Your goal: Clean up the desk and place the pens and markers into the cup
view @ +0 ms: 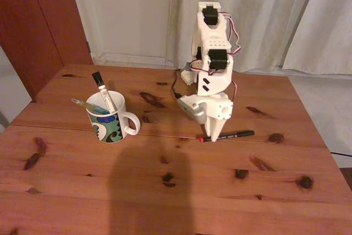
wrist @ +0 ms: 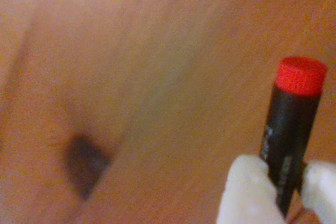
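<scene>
The last pick-up is judged to be in hand: at centre right of the fixed view the tool [view: 212, 137] is set down over the black pen [view: 234, 135] lying on the tabletop [view: 165, 191], and in the wrist view its fingertips [wrist: 247, 187] are seen clamped on the barrel near the red end. The green-teal pen [view: 88, 104] and the marker [view: 103, 92] already stand in the cup [view: 110, 119] at left, so a lift and a carry leftward to the cup would be called for next.

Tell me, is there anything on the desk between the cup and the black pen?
No, just bare wood with dark knots in the fixed view. The cup stands left; the black pen lies right, with the gripper on it.
</scene>
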